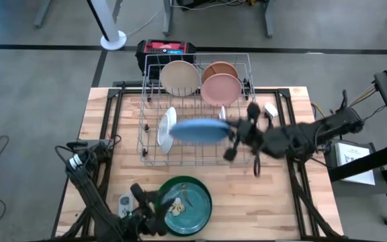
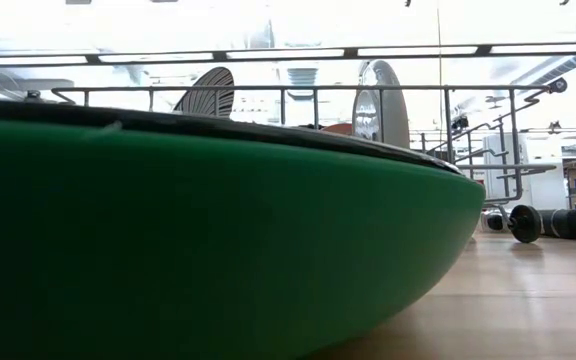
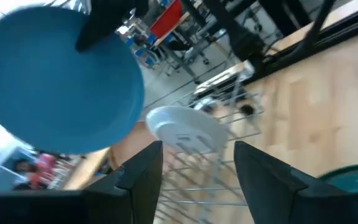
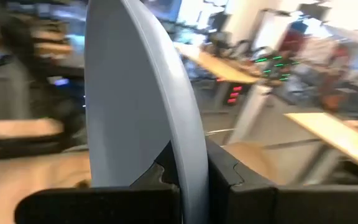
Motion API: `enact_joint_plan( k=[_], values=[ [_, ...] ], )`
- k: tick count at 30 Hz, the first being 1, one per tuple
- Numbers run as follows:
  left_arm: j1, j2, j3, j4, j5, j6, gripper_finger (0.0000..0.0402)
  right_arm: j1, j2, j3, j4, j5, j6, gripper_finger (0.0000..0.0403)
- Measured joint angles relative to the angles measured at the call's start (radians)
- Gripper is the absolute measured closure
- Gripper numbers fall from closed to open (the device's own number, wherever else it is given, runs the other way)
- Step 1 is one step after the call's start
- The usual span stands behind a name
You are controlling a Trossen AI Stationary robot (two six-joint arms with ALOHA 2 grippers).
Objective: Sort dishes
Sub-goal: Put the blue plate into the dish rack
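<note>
Blue plate hangs above the wire rack in the high view, pinched at its rim by the right gripper, probably bound for a slot beside the white plate. Right wrist view: jaws clamp its edge. Left wrist view: the left gripper gapes empty near the green plate.

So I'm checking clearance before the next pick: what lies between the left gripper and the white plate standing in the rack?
In the high view, bare tabletop and the rack's front wires separate the left gripper from the white plate inside the rack.
</note>
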Motion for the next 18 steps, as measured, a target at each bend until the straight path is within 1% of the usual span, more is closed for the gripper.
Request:
enact_joint_plan(
  k=[2, 4, 6, 11, 14, 18],
  values=[
    [0.022, -0.033, -0.032, 0.001, 0.0, 0.063, 0.022, -0.069, -0.004, 0.0, 0.013, -0.012, -0.054, 0.0386],
    [0.044, -0.091, -0.102, -0.001, 0.002, 0.089, 0.0224, -0.143, -0.008, 0.0, 0.013, -0.065, -0.078, 0.0386],
    [0.064, -0.181, -0.199, -0.001, 0.001, 0.061, 0.0226, -0.22, -0.016, 0.0, 0.012, -0.142, -0.081, 0.0386],
    [0.094, -0.404, -0.434, 0.009, 0.001, -0.09, 0.0229, -0.421, -0.03, 0.0, 0.018, -0.366, -0.076, 0.0386],
    [0.103, -0.507, -0.529, 0.059, -0.011, -0.12, 0.0229, -0.521, -0.025, 0.0, 0.018, -0.441, -0.065, 0.0386],
    [0.107, -0.588, -0.623, 0.121, -0.061, -0.117, 0.0229, -0.625, -0.007, 0.0, 0.017, -0.531, -0.015, 0.0386]
  ],
)
